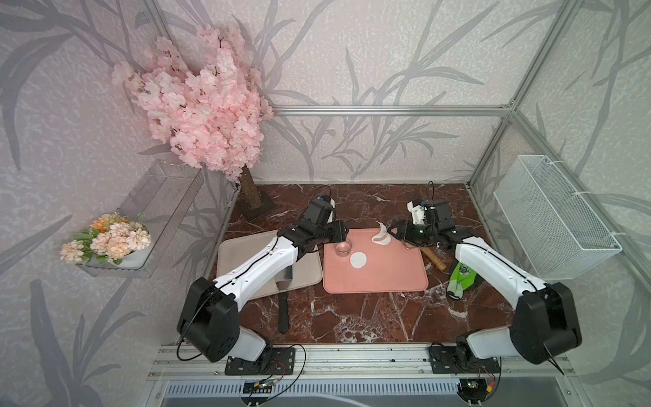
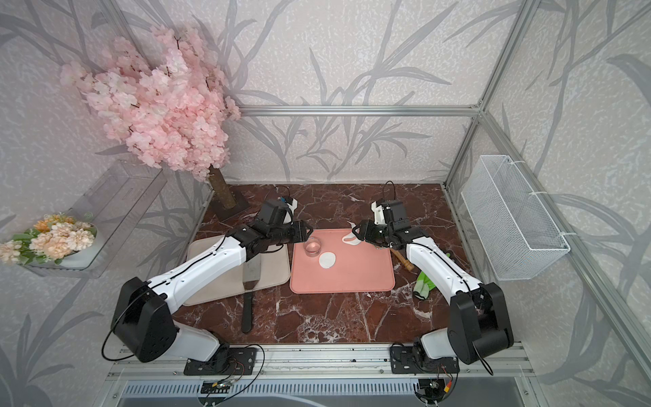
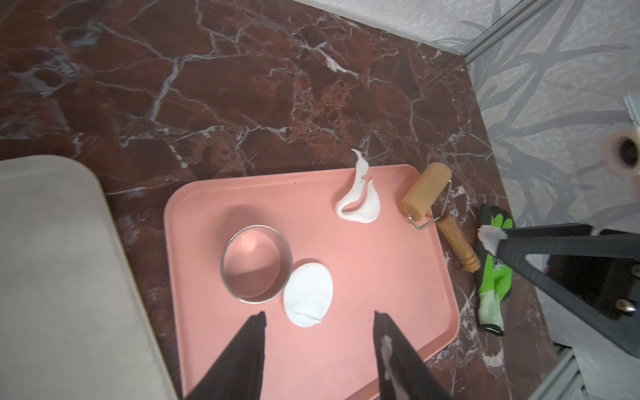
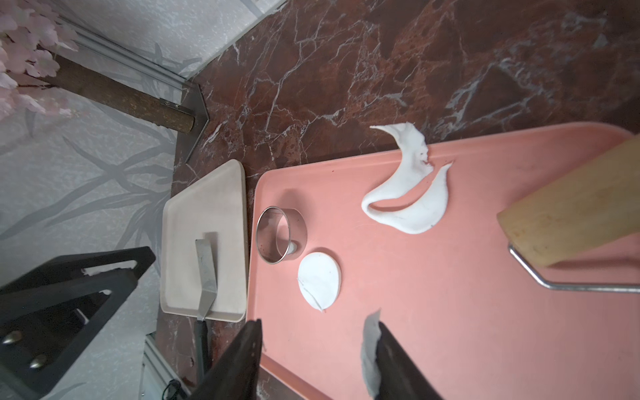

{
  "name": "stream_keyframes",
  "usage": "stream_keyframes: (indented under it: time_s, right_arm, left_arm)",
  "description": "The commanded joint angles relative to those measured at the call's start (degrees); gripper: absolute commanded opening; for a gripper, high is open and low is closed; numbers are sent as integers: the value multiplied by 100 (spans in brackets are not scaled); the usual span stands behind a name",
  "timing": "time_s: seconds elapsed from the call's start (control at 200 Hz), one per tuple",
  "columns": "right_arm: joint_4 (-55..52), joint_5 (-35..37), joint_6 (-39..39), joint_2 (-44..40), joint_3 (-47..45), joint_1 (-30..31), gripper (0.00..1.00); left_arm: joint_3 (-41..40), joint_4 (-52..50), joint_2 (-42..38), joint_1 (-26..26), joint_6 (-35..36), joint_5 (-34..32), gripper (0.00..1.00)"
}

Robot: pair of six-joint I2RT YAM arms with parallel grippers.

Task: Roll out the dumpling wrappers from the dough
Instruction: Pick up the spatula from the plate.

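Table [image 1: 352, 317], red-brown marble pattern, on which a pink tray [image 1: 394, 278] is set at the centre. One dumpling wrapper [image 1: 358, 260] [image 3: 308, 294], a thin white round disc, is laid flat on the tray's left half, just beside a round cutter [image 1: 343, 248] [image 4: 281, 233] standing upright. One ragged dough scrap [image 1: 381, 235] [image 4: 408, 201], white with a curved tail, is laid at the tray's far edge, its tip draped over the rim. A wooden roller [image 3: 425, 190] with a wire frame is placed at the tray's right edge, with a green glove [image 1: 461, 278] beyond it on the table. A beige tray [image 1: 306, 267] is set left of the pink one and a metal spatula [image 4: 207, 273] is laid on it. The left gripper [image 3: 319, 315] is held above the cutter, jaws apart, nothing gripped, white smears seen on one finger. The right gripper [image 4: 318, 323] is held near the scrap, jaws apart, nothing clamped between them, a dough fragment [image 4: 370, 346] stuck to one finger.
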Motion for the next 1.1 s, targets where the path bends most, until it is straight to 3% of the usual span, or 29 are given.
stream_keyframes:
  time_s: [0.0,0.15,0.23,0.325,0.38,0.405,0.43,0.72,0.76,0.83,0.95,1.095]
  right_arm:
    - [-615,155,-263,-177,-13,229,53]
    - [-859,300,-207,-306,-130,511,57]
    - [-697,340,-80,-419,-330,606,59]
    - [-567,395,44,-468,-490,711,60]
    - [-491,398,95,-471,-534,782,60]
    - [-467,397,96,-466,-529,818,60]
    - [-445,405,96,-462,-533,847,60]
    - [-87,319,171,-420,-749,926,60]
    - [-34,317,171,-443,-795,931,60]
    - [56,300,158,-436,-849,931,60]
    - [227,251,173,-396,-934,931,60]
    - [396,162,195,-348,-1016,923,60]
  left_arm:
    - [-341,-471,-448,5,-259,-746,50]
    - [-708,-1333,-851,9,-637,-1475,50]
    - [-904,-1865,-1056,11,-934,-1794,66]
    - [-1248,-2243,-1366,16,-1295,-2220,69]
    - [-1456,-2345,-1560,74,-1524,-2303,83]
    - [-1544,-2367,-1654,120,-1587,-2271,97]
    - [-1625,-2369,-1743,164,-1648,-2222,100]
    - [-2405,-2422,-2768,621,-2579,-2006,100]
    - [-2491,-2515,-2858,618,-2620,-1994,92]
    - [-2625,-2701,-2837,626,-2634,-2007,68]
    - [-2728,-2958,-2404,630,-2611,-1851,63]
    - [-2752,-3266,-1794,623,-2635,-1959,65]
